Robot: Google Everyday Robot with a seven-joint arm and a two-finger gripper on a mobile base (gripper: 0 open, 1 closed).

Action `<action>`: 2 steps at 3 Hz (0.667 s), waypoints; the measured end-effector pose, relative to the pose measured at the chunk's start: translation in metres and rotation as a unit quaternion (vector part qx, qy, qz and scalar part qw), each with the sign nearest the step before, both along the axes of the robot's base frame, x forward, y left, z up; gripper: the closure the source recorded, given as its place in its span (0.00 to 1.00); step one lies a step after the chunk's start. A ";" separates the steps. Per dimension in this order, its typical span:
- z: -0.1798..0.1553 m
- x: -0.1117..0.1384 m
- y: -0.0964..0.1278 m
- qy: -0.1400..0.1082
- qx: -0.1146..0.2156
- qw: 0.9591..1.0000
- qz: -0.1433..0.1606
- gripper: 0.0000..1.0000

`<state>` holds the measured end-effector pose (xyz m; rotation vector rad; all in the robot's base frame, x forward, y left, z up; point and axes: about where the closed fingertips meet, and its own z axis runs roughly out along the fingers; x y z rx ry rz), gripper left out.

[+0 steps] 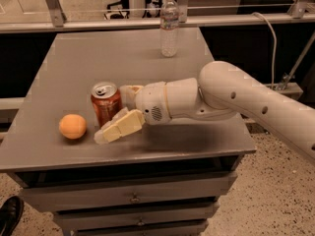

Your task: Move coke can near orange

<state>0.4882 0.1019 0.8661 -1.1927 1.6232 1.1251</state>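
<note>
Can point(106, 107) upright on table point(74, 58), orange point(73, 126) near its left; gripper point(114, 113) around can from right; bottle point(170, 26) behind, well apart.

Dim warm light from above, soft shadow on the counter point(74, 68) under the end effector point(118, 113), slight blur overall

The grey surface point(197, 151) fills the middle of the frame, its front edge above a stack of drawers. On it, at lower left, lies the orange point(73, 126). Just right of that stands the coke can point(106, 103), upright, apart from the fruit. The pincer point(118, 113) sits at the can, one finger in front, one behind. A water bottle point(169, 25) stands upright near the top edge.
</note>
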 end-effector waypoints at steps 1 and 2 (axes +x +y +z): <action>0.005 -0.011 -0.022 -0.008 -0.007 0.999 -0.039 0.00; 0.017 -0.033 -0.048 -0.039 -0.012 0.994 -0.101 0.00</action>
